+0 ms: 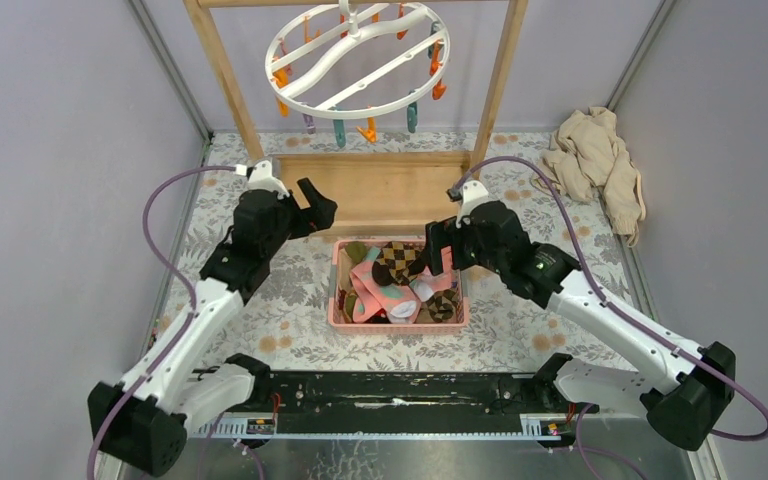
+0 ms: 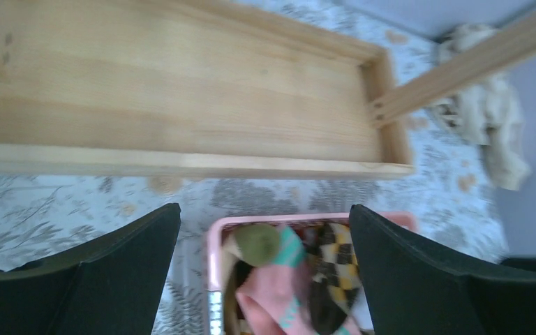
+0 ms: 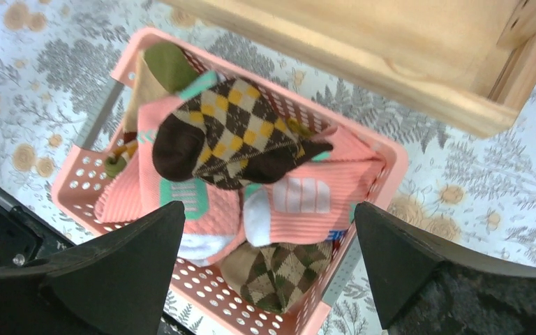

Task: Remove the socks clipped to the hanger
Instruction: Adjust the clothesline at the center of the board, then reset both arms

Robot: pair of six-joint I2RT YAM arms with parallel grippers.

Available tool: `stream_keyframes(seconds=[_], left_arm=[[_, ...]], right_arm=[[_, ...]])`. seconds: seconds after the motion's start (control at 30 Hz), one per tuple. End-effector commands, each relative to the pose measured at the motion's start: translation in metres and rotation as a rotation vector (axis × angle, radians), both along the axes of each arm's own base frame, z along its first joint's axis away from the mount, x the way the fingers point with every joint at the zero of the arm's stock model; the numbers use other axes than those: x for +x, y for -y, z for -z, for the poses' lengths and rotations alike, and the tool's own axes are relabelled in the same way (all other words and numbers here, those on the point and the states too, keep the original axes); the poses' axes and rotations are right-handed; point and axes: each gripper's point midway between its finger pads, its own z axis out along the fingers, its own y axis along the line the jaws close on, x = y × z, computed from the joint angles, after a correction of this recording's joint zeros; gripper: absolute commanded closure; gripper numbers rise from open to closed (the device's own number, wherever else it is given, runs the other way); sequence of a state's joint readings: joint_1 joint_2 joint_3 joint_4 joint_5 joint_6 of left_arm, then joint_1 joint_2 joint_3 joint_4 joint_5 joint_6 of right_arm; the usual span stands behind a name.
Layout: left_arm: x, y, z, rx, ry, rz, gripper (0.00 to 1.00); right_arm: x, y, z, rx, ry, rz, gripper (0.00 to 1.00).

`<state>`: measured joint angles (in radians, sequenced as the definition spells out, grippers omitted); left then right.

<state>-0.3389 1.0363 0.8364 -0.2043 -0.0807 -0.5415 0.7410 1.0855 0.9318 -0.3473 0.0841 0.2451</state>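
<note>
The white ring hanger [image 1: 358,60] hangs from the wooden rack's top bar at the back, and its orange, teal and purple clips hang bare. Several socks [image 1: 397,280] in pink, argyle and olive lie heaped in a pink basket [image 1: 337,300] in the middle of the table. My left gripper [image 1: 315,205] is open, above the table just left of the basket's far corner. In its wrist view the left gripper [image 2: 264,209] frames the socks [image 2: 293,279] with nothing between its fingers. My right gripper [image 1: 438,250] hovers open over the basket's right side. The right gripper [image 3: 269,206] is empty above the argyle sock [image 3: 234,136].
The wooden rack [image 1: 380,190] has a flat base tray just behind the basket and two uprights [image 1: 500,80]. A beige cloth heap [image 1: 600,160] lies at the back right. Grey walls close in both sides. A black rail [image 1: 390,395] runs along the near edge.
</note>
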Motion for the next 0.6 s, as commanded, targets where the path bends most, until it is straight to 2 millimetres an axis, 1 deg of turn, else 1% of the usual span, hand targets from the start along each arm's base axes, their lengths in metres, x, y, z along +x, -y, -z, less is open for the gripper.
stream_keyframes(seconds=[0.0,0.07,0.13,0.23,0.27,0.3,0.37,0.43,0.5,0.53,0.57], left_arm=[[-0.023,0.025,-0.058,-0.104,0.147,0.151,0.01],[-0.023,0.027,-0.086,-0.108,0.216,0.169,0.01],[-0.016,0.027,-0.109,-0.099,0.270,0.163,0.01],[0.001,0.023,-0.137,-0.070,0.340,0.128,0.02],[0.006,0.020,-0.145,-0.053,0.367,0.110,0.02],[0.012,0.012,-0.152,-0.023,0.388,0.069,0.01],[0.021,-0.001,-0.163,0.034,0.419,0.024,0.02],[0.029,-0.015,-0.170,0.060,0.437,-0.008,0.02],[0.033,-0.026,-0.169,0.088,0.441,-0.029,0.02],[0.033,-0.032,-0.166,0.110,0.441,-0.048,0.02],[0.032,-0.037,-0.161,0.124,0.440,-0.067,0.02]], right_arm=[[0.019,-0.008,-0.069,0.086,0.169,-0.008,0.00],[0.027,-0.007,-0.087,0.085,0.213,0.011,0.00],[0.037,-0.006,-0.106,0.086,0.251,0.046,0.00],[0.048,-0.010,-0.134,0.086,0.299,0.037,0.00],[0.054,-0.006,-0.141,0.074,0.310,0.065,0.00],[0.060,-0.001,-0.150,0.066,0.323,0.093,0.00],[0.072,0.014,-0.166,0.071,0.350,0.149,0.00],[0.085,0.035,-0.176,0.096,0.360,0.211,0.00],[0.098,0.062,-0.180,0.124,0.353,0.277,0.00],[0.104,0.080,-0.182,0.135,0.356,0.321,0.00],[0.107,0.093,-0.182,0.141,0.361,0.358,0.00]])
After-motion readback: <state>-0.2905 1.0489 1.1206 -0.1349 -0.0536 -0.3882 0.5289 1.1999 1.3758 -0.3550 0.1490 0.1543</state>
